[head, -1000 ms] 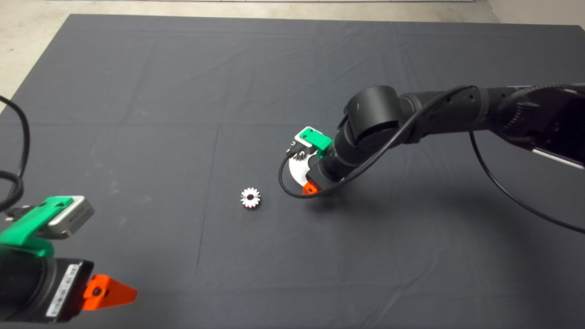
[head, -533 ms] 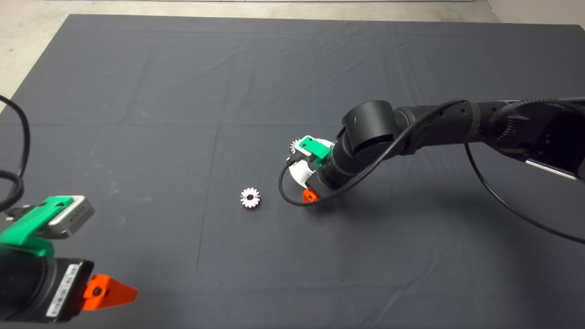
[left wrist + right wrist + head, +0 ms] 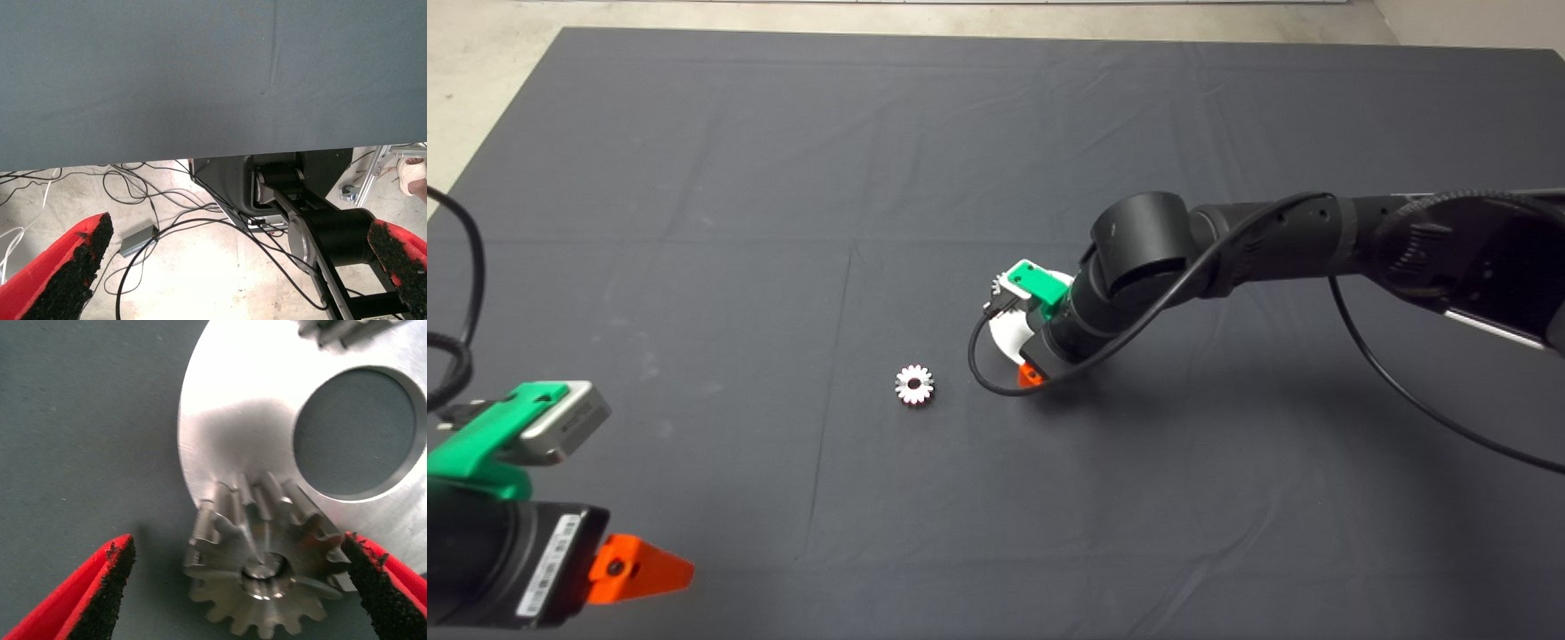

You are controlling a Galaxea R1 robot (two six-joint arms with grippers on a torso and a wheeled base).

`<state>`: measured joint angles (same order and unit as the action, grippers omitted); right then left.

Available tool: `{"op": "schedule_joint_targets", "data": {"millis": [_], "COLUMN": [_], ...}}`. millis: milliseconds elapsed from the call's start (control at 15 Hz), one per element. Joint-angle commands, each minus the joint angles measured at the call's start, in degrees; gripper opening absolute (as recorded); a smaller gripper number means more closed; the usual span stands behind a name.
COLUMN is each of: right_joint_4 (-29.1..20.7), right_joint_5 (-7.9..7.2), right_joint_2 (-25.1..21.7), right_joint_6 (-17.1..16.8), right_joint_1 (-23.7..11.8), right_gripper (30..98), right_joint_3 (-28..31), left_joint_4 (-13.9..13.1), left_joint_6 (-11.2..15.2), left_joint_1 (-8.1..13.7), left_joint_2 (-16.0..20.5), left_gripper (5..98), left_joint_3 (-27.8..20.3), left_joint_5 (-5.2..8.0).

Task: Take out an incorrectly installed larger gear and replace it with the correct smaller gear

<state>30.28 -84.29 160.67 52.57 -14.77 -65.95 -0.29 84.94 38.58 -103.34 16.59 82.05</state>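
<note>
Right gripper point(image 3: 1024, 356) sits just right of frame center in the head view, low over a round silver plate point(image 3: 1005, 336), arm coming in from the right edge. In the right wrist view its red fingers point(image 3: 100, 587) are spread wide, one on each side of the larger gear point(image 3: 263, 563); one pad is at or almost at the teeth, contact unclear, the other well clear of them. Nothing held. The larger gear is shiny silver with slanted teeth and sits on the edge of the plate point(image 3: 247, 413), next to a big round hole point(image 3: 357, 430) in it. Part of another toothed piece point(image 3: 347, 328) shows at the plate's far edge.

Smaller gear point(image 3: 914, 384) lies flat on the mat point(image 3: 783, 178), slightly left of center, near the plate but apart from it.

Left gripper point(image 3: 618, 569) parked at lower left edge, fingers point(image 3: 73, 263) wide apart, empty; its wrist view shows the mat edge point(image 3: 200, 80), floor cables and the robot base.
</note>
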Motion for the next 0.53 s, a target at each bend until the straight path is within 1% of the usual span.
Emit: {"op": "schedule_joint_targets", "data": {"millis": [0, 67, 200, 333, 467], "right_joint_4": [1.97, 1.97, 1.97, 1.97, 1.97], "right_joint_5": [0.0, 0.0, 0.0, 0.0, 0.0], "right_joint_2": [0.49, 0.49, 0.49, 0.4, 0.49], "right_joint_6": [-0.1, -0.1, -0.18, -0.18, -0.16], "right_joint_1": [-0.36, -0.27, -0.18, 0.0, 0.0], "right_gripper": [81.4, 80.3, 80.3, 76.3, 75.3], "right_joint_3": [-1.19, -1.27, -1.89, -1.89, -1.89], "left_joint_4": [-0.79, -0.76, -0.81, -0.83, -0.79], "left_joint_6": [-0.04, 0.05, 0.05, 0.05, 0.05], "left_joint_1": [0.18, 0.18, 0.18, 0.18, 0.18], "left_joint_2": [0.19, 0.19, 0.19, 0.19, 0.19], "left_gripper": [98.3, 98.3, 98.3, 98.2, 98.3], "left_joint_3": [-0.99, -0.97, -1.05, -0.96, -1.05], "left_joint_5": [0.21, 0.21, 0.21, 0.21, 0.21]}}
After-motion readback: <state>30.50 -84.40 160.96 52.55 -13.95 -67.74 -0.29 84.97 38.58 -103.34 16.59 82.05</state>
